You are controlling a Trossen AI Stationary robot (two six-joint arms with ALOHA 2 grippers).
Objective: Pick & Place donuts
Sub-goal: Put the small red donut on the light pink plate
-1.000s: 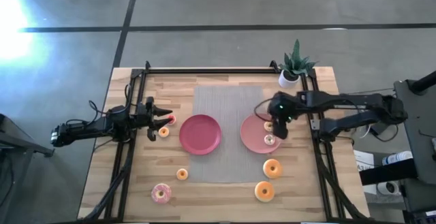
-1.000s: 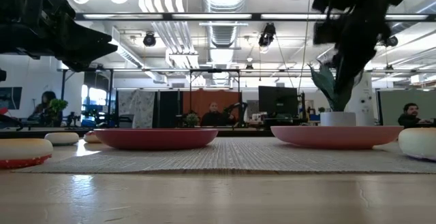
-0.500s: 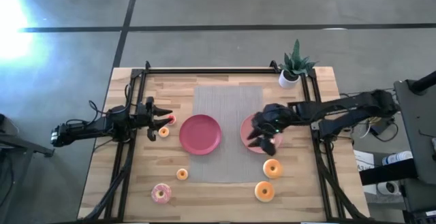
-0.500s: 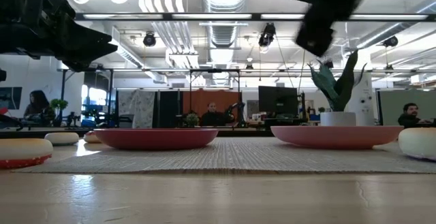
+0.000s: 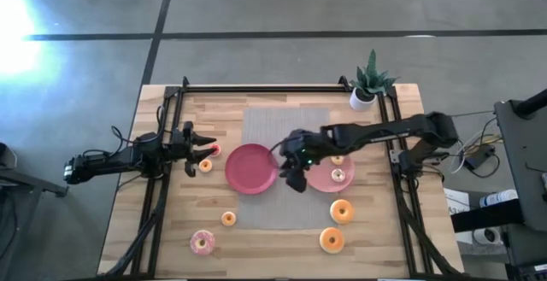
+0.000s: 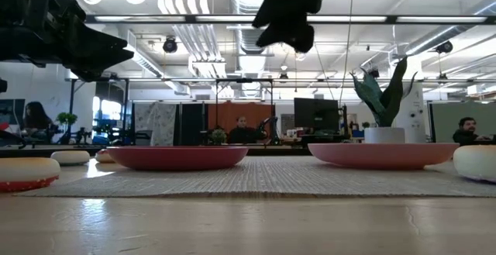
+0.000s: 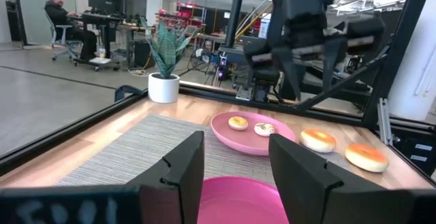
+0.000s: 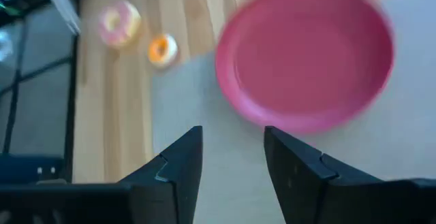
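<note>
**Overhead, the right arm reaches between two plates**

Seen from above, the right gripper (image 5: 295, 177) hangs over the grey mat (image 5: 286, 120), in the gap between the left pink plate (image 5: 250, 168) and the right pink plate (image 5: 318, 177). Its fingers (image 8: 178, 173) stand parted with nothing between them, as its own wrist view shows. The left gripper (image 5: 205, 152) waits near the table's left edge, fingers (image 7: 182, 173) likewise spread and empty.

Donuts: two small ones, an orange one (image 5: 338, 159) and a pale-iced one (image 5: 338, 176), lie on the right plate. Two large orange donuts (image 5: 342, 211) (image 5: 332, 240) rest on the wood below that plate, near the table's front edge. A small orange donut (image 5: 205, 166) and a red one (image 5: 214, 150) sit just beside the left gripper. Another small orange donut (image 5: 228, 219) and a large pink donut (image 5: 202, 243) lie toward the front left. The left plate is bare.

A potted plant (image 5: 369, 82) stands at the far right corner.
</note>
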